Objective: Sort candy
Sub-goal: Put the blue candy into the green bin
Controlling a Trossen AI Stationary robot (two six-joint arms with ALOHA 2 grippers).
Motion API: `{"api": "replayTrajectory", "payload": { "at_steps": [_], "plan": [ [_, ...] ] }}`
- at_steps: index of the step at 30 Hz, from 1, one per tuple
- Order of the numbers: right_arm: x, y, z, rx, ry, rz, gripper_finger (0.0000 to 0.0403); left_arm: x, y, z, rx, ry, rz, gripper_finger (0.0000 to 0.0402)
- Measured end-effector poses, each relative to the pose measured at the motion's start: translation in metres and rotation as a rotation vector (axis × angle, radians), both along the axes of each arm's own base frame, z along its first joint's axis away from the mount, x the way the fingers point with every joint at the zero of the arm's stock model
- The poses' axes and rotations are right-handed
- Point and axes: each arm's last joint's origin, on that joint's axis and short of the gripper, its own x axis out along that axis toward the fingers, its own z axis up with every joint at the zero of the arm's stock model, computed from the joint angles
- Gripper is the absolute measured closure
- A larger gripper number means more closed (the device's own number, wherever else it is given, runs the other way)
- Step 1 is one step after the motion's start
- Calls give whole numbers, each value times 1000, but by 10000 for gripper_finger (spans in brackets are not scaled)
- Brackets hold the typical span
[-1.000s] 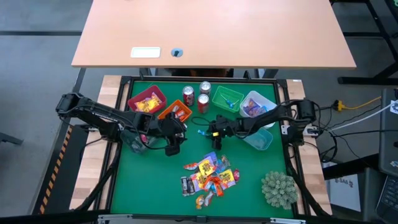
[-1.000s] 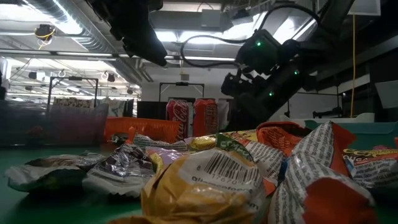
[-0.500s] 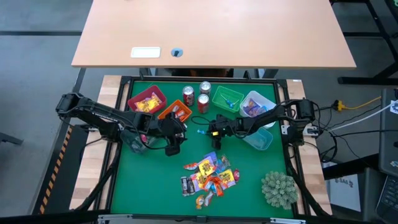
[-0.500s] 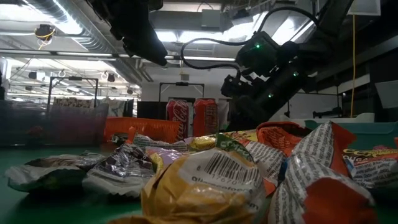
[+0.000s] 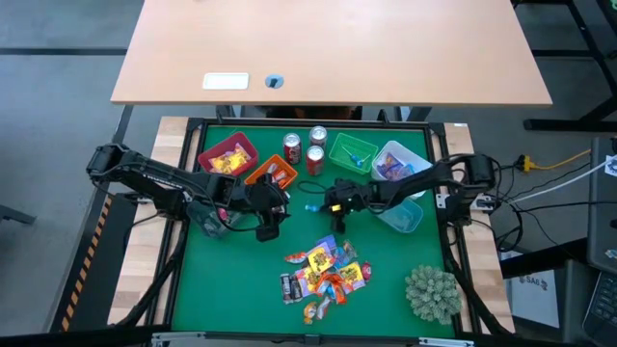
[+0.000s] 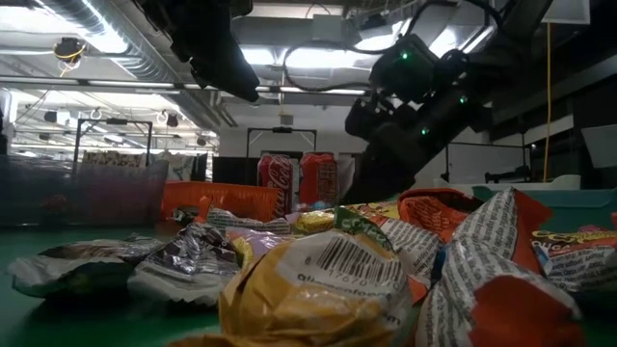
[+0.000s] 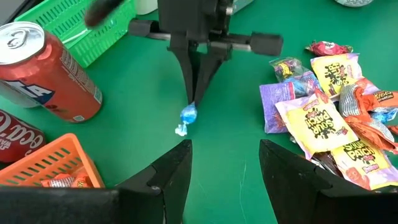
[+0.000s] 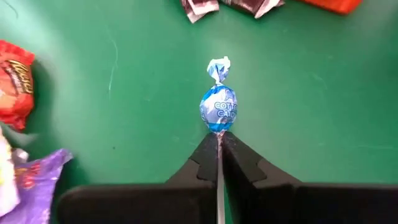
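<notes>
A lollipop with a blue wrapped head (image 8: 217, 107) is at the mat's middle (image 5: 310, 205), just in front of the soda cans. My right gripper (image 8: 218, 142) is shut on it, also seen from the front in the left wrist view (image 7: 194, 102). My left gripper (image 7: 224, 168) hangs open above the mat (image 5: 271, 226), left of the lollipop, with nothing between its fingers. The rest of the candy lies in a pile (image 5: 326, 275) toward the near edge, filling the low view's foreground (image 6: 318, 280). My right gripper pinches the lollipop's thin stick (image 8: 219, 163) between its two fingertips, just behind the head. The fingers slant down from the table's right and lie along the stick. The head (image 7: 188, 114) points away from the fingertips, low over the mat; whether it touches the mat I cannot tell.
Along the far edge stand a red bin (image 5: 228, 156), an orange bin (image 5: 271, 173), soda cans (image 5: 292, 146), a green bin (image 5: 352, 152) and a clear tub (image 5: 393, 162). A teal tub (image 5: 405, 216) sits under the right arm. A spiky plant ball (image 5: 431, 292) stands near right.
In the low view my right gripper has risen a little over the last half second.
</notes>
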Motion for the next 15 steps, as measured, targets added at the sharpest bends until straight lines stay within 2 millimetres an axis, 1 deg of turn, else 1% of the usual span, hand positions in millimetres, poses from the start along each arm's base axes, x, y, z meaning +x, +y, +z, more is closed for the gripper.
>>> {"api": "replayTrajectory", "payload": {
  "at_steps": [4, 8, 11, 15],
  "plan": [
    [-7, -3, 16, -33, 5, 19, 399, 0, 0, 0, 0, 0, -1, 226],
    [-20, -15, 38, -93, 28, -36, 398, 0, 0, 0, 1, 0, -1, 226],
    [-34, -29, 56, -174, 46, -127, 400, 0, 0, 0, 0, 0, -1, 226],
    [-52, -53, 72, -296, 94, -304, 398, 1, 0, 1, -2, -12, -1, 226]
  ]
}}
